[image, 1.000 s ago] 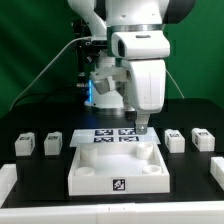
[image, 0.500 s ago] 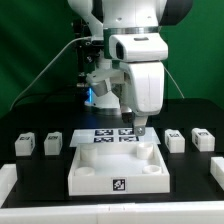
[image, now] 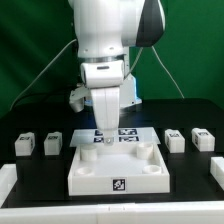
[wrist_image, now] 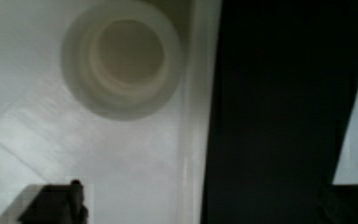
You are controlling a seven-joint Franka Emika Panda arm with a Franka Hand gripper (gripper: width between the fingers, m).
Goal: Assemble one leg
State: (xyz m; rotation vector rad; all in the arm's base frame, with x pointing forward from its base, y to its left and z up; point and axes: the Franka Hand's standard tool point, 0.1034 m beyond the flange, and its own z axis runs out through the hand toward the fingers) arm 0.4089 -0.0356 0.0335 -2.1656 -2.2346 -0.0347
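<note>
We see the hand (image: 104, 143) down at the far edge of the tabletop (image: 118, 172), nearest leg (image: 53, 143) well apart on the exterior view's left; fingers are open.

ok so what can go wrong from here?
1. The gripper hangs low at the tabletop back edge; dropping or sweeping sideways could knock it askew.
2. The nearest leg sits close beside its neighbour leg; a grasp might nudge both.
3. The wrist view is blurred, so lining up with the round socket may be off.
</note>
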